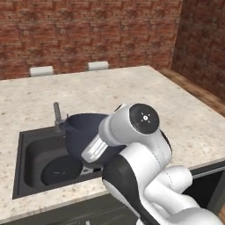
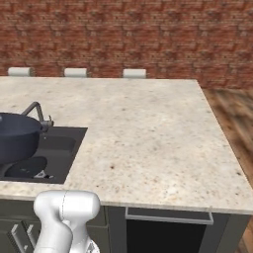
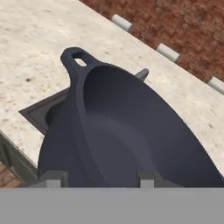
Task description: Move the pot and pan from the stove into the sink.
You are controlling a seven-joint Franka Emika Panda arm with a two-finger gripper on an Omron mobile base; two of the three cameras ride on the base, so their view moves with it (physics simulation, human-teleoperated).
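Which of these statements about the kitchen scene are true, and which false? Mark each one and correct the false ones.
1. The pot is held above the sink. True.
2. The pan lies in the basin. True.
3. The pot stands on the counter. False: it hangs over the sink, tilted.
4. The faucet is at the sink's far rim. True.
5. The pot is full of water. False: it is empty.

We see the pot (image 3: 131,131), held at the gripper (image 3: 103,177), as smooth, matt, dark blue-grey metal. Beyond it, the worktop (image 1: 132,92) looks like speckled polished stone; the sink (image 1: 35,151) below seems matt and dark, the faucet (image 1: 57,115) dull grey metal, the wall (image 2: 123,34) rough brick.
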